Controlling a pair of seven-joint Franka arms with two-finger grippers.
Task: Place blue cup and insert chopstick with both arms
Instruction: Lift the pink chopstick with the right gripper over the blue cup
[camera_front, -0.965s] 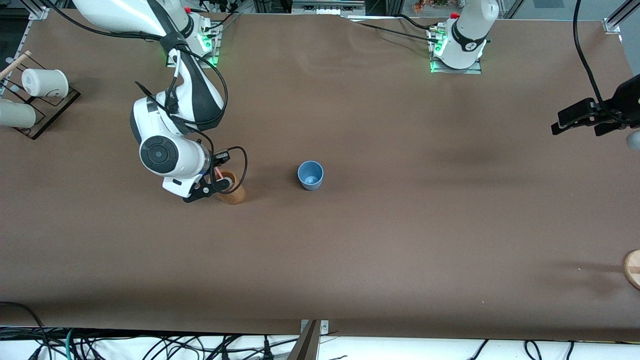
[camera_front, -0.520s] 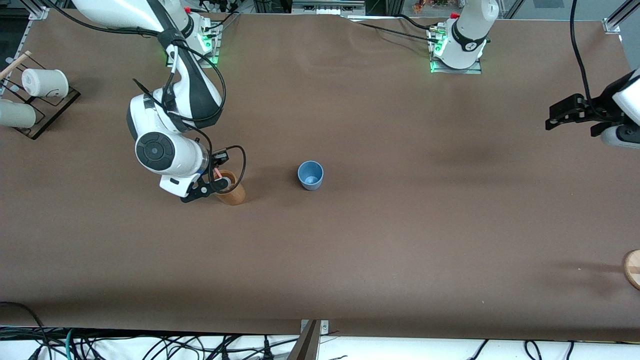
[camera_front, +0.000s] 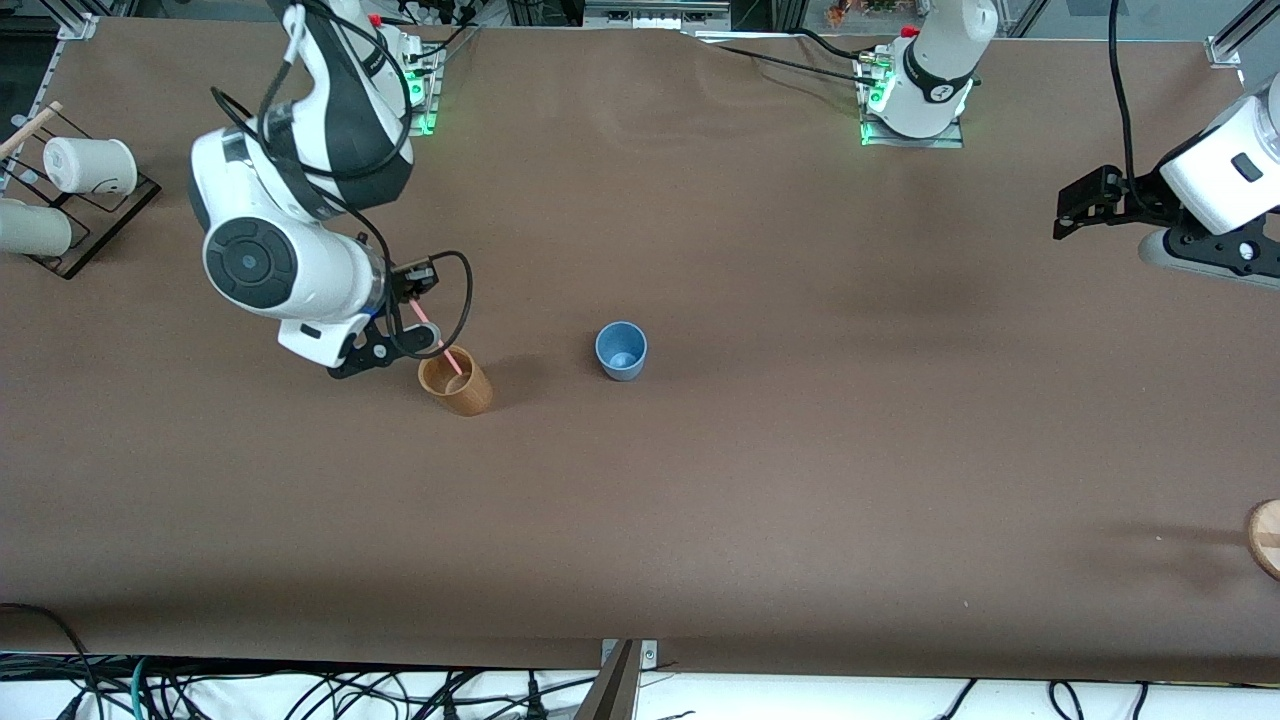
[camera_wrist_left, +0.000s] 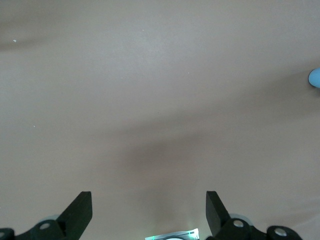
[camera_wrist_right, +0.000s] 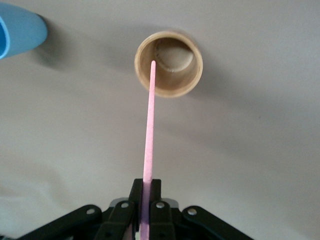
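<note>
Pinching the chopstick (camera_wrist_right: 149, 120) between closed fingers, the right hand (camera_wrist_right: 145, 200) hung over the tan cup (camera_front: 455, 380), stick tip above its mouth. Blue cup (camera_front: 621, 350) stood upright mid-worktop (camera_front: 800, 450), apart. Left hand (camera_wrist_left: 148, 210) waited fingers apart near its worktop end.

The right arm reaches down from its base, and the right gripper (camera_front: 415, 335) hangs just above the tan cup (camera_front: 456, 380), with its fingers (camera_wrist_right: 131, 204) closed on the chopstick (camera_wrist_right: 149, 130), whose lower tip is over the mouth of that cup. The left arm is raised well apart from the tan cup, at its own end of the table, and the left gripper (camera_front: 1085, 205) waits there over the table (camera_wrist_left: 160, 100) with its fingers (camera_wrist_left: 80, 212) spread apart and nothing between them.
</note>
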